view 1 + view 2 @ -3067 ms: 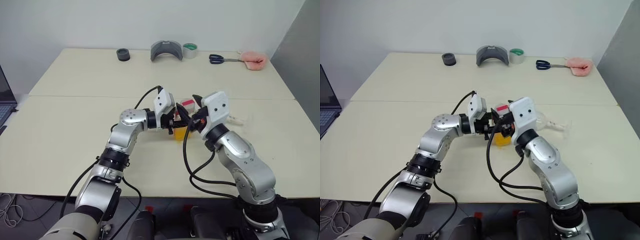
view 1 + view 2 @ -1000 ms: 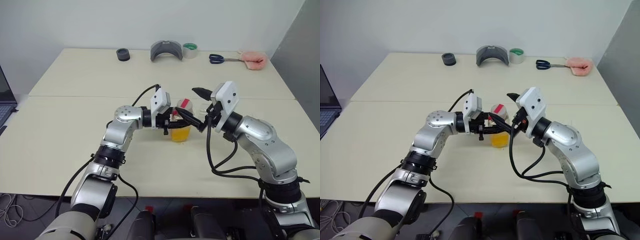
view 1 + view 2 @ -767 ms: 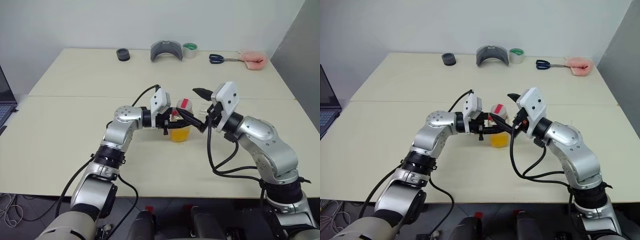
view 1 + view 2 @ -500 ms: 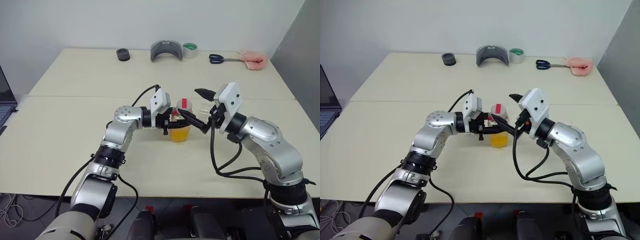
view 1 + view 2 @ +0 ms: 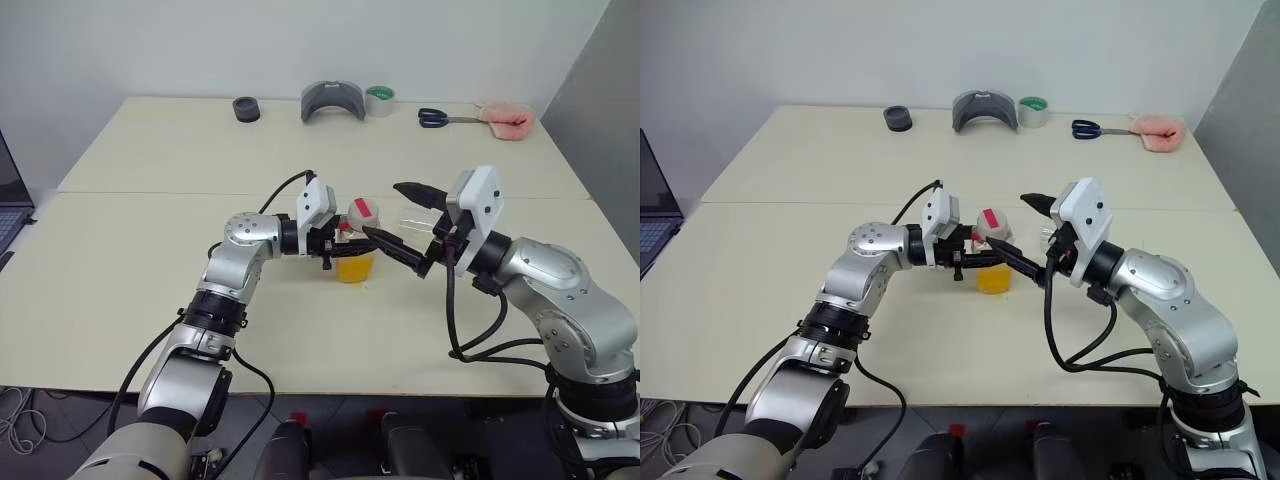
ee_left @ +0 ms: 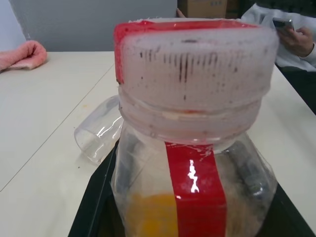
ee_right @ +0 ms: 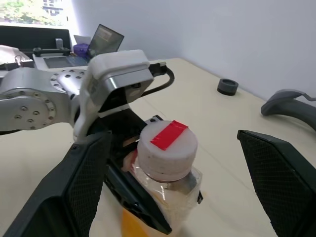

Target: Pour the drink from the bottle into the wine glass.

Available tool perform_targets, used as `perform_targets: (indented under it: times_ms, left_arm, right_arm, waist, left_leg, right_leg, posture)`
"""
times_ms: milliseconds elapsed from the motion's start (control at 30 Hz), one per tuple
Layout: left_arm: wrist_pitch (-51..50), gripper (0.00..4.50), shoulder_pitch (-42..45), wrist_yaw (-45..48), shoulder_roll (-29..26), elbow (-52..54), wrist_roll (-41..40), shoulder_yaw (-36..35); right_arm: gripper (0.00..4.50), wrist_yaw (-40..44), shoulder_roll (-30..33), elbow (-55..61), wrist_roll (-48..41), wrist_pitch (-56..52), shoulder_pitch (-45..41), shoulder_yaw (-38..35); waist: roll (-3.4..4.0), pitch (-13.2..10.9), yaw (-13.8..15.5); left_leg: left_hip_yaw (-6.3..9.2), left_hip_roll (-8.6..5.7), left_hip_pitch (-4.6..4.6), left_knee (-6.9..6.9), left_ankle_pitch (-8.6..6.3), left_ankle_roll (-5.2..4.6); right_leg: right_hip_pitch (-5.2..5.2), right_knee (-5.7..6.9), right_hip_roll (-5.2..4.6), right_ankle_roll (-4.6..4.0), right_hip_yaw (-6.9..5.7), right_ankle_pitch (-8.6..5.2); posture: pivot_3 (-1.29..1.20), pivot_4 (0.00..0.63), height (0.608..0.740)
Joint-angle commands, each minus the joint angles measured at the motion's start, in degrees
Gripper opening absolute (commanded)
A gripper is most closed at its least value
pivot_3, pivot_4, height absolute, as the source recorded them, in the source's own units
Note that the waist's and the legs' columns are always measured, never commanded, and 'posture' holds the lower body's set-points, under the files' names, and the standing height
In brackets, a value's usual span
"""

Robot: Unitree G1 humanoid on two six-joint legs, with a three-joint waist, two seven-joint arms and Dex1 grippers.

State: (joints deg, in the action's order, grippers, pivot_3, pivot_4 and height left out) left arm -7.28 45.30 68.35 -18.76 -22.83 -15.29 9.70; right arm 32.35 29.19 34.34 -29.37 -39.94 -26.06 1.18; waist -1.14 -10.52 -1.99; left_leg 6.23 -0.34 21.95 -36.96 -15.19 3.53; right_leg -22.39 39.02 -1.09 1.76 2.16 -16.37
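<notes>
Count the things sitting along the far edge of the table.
5: a black ring, a grey curved piece, a green tape roll, scissors and a pink cloth, left to right. None looks hidden.

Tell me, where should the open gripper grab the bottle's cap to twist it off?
Grip the cap by its round ribbed side wall, one finger on each side. Come from the robot's right, where the open right gripper is: the left gripper clamps the bottle from the left, below the cap, so that side is probably blocked.
</notes>
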Motion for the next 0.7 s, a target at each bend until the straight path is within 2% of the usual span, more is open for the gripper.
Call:
perform_targets:
  times_ms: [33,267,700]
  left_arm:
    - [1.39,1.73,1.36,0.32,0.01,0.43,-0.51,-1.24]
    - [1.73,1.73,1.66,0.32,0.40,0.09,-0.48,-1.08]
    - [0.96,1.73,1.15,0.11,0.31,1.45,-0.66,-0.96]
  right_arm:
    - [4.33,-1.80,-0.84,1.91,1.50,0.34,-2.11,2.08]
    - [4.33,-4.58,-3.53,-2.81,8.75,4.40,-4.08,6.52]
    - [4.33,-4.11,-4.18,-5.98,13.08,6.49,-4.56,6.48]
  waist:
    - [0.00,0.00,-0.05]
    - [0.00,0.00,0.04]
    - [0.00,0.00,0.02]
  left_leg:
    - [0.00,0.00,0.00,0.00,0.00,0.00]
    - [0.00,-0.03,0.01,-0.01,0.00,0.00]
    - [0.01,-0.01,0.00,0.00,0.00,0.00]
  right_leg:
    - [0.00,0.00,0.00,0.00,0.00,0.00]
    - [0.00,0.00,-0.01,0.00,0.00,0.00]
    - [0.00,0.00,-0.01,0.00,-0.01,0.00]
  posture:
    - [0.00,0.150,0.740]
    - [0.00,0.150,0.740]
    - [0.00,0.150,0.740]
